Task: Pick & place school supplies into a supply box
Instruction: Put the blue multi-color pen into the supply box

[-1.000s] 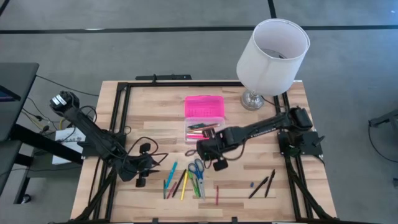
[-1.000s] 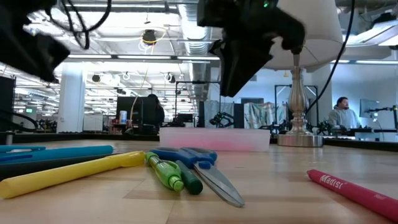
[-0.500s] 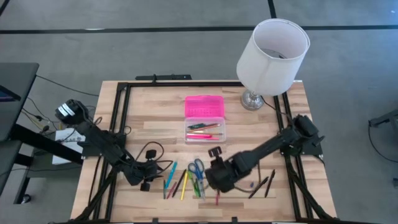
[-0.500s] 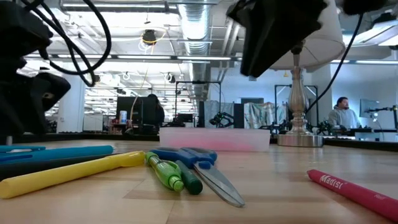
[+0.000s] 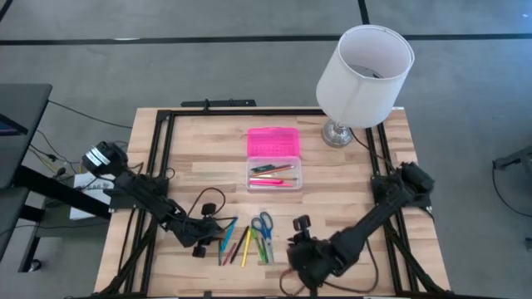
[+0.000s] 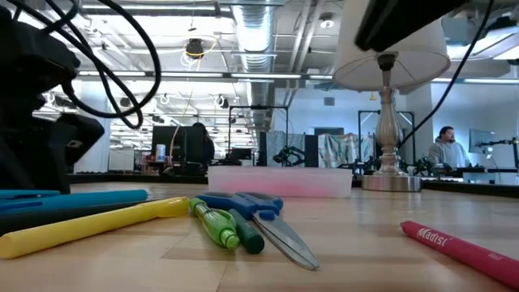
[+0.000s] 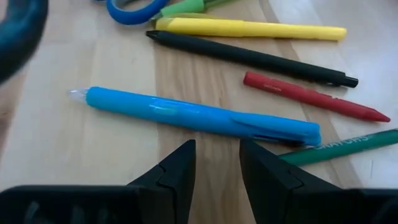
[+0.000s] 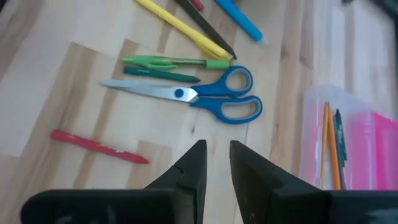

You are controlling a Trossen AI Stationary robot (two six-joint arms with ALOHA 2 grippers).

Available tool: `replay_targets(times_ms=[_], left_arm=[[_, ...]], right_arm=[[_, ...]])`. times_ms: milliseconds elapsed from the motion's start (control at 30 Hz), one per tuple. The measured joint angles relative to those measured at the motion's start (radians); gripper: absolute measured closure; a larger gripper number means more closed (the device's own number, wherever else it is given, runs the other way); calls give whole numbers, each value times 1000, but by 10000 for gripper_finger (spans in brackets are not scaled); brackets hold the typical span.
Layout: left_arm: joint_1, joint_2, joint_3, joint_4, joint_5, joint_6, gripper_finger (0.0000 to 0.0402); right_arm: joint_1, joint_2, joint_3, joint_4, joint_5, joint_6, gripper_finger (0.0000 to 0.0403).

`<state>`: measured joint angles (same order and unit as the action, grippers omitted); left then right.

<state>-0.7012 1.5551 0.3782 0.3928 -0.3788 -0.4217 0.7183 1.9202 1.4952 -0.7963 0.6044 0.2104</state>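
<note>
The pens and pencils (image 5: 245, 241) lie in a loose row near the table's near edge, with the blue-handled scissors (image 5: 263, 224) and a red crayon (image 5: 290, 262) beside them. The supply box (image 5: 273, 174) lies open behind them, its pink lid (image 5: 273, 141) toward the far edge, and several pencils lie in its clear base. My left gripper (image 5: 204, 239) is low at the left end of the row, open, with the blue pen (image 7: 199, 118) just ahead of its fingers (image 7: 217, 162). My right gripper (image 5: 303, 253) hovers right of the scissors (image 8: 199, 96), open by a narrow gap (image 8: 217, 158), and holds nothing.
A white-shaded lamp (image 5: 362, 75) stands on its metal base (image 5: 337, 133) at the far right corner. Black frame rails run along the table's left (image 5: 158, 166) and right (image 5: 386, 166) sides. Cables trail around my left arm (image 5: 195, 208). People sit in the room beyond (image 6: 444, 150).
My right gripper has swung from above the supply box toward the near edge, past the scissors, to a spot near the red crayon. My left gripper has moved right and toward the near edge, coming down at the left end of the pens. No supply has moved.
</note>
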Motion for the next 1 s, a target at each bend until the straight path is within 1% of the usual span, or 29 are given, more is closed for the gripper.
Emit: replay_targets(times_ms=[100,200,300,367,467,633,733,900,1000], left_arm=[[20,40,7,53,18,27,281],[33,63,33,52,24,71,281],[41,68,62,36,30,145,281],[44,68,86,17,15,189,281],[45,68,116,-51,-20,238,281],[49,68,176,-214,-30,294,281],[49,67,216,-304,-39,369,281],[49,67,280,-393,-46,477,281],[51,67,307,-425,-69,513,281]], right_arm=[[34,0,-29,26,53,1,340],[55,0,-58,38,98,7,340],[60,0,-64,21,110,32,340],[59,0,-64,16,110,50,340],[59,0,-64,13,112,51,340],[59,0,-64,12,111,52,340],[58,0,-63,13,112,52,340],[49,0,-63,16,109,52,340],[45,0,-63,16,109,53,340]])
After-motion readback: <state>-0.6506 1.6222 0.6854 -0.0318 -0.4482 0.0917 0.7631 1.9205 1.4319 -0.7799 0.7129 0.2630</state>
